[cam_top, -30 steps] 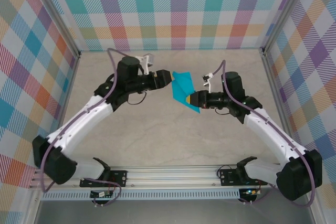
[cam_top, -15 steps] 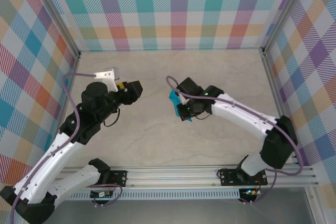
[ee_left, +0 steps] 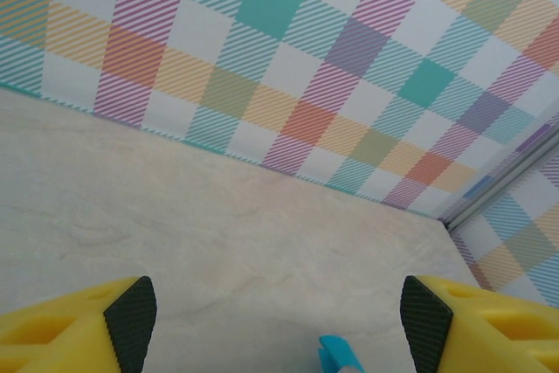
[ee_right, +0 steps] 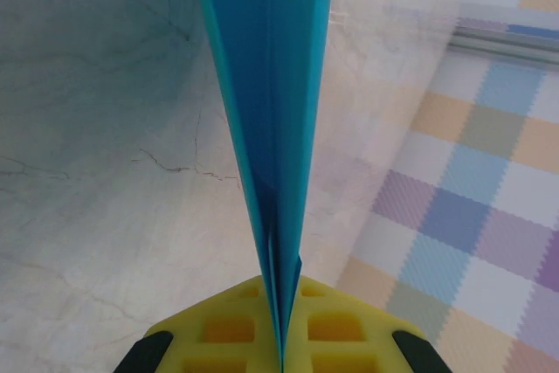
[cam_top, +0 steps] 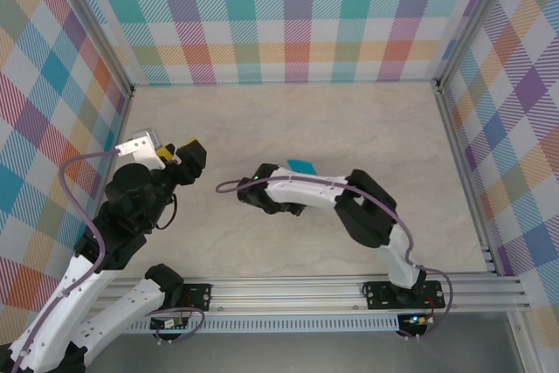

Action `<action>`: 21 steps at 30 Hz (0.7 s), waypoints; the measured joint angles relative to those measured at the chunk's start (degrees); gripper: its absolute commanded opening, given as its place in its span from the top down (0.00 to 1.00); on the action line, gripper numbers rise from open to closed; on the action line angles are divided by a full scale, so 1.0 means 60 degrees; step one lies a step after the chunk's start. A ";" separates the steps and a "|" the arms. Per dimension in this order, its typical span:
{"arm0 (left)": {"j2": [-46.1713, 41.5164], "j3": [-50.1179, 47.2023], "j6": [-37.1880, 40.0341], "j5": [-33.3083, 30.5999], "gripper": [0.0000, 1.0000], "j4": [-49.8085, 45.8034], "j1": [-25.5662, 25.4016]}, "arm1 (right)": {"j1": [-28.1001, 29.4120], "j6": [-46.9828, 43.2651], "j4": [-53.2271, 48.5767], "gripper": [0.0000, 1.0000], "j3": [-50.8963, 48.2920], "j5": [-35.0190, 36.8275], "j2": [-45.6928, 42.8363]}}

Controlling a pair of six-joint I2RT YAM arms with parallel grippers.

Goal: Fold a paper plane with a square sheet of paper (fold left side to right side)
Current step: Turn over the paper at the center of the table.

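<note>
Paper plane (ee_right: 275, 85), thin teal-blue sheet creased into flat, sharp-edged layers, stands edge-on, its near end pinched tight between the yellow fingers of the right gripper (ee_right: 281, 321). Seen from above, the right arm bends sharply, white forearm reaching left across mid-table, the paper plane (cam_top: 301, 164) peeking just beyond it. The left arm sits folded near the left wall; the left gripper (ee_left: 278, 321) gapes, black ribbed pads (ee_left: 131, 312) well apart above the marbled table (ee_left: 175, 242).

Left arm bent, yellow-fingered left gripper (ee_left: 279, 325) agape; yellow-fingered right gripper (ee_right: 281, 342) pinching folded teal-blue paper (ee_right: 271, 111), arm apparently doubled leftward.
</note>
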 measured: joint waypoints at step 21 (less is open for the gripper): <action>0.0313 -0.0004 -0.0171 -0.0066 0.13 -0.0022 0.0004 | 0.0758 -0.1931 0.2251 0.26 -0.1180 -0.2215 -0.1501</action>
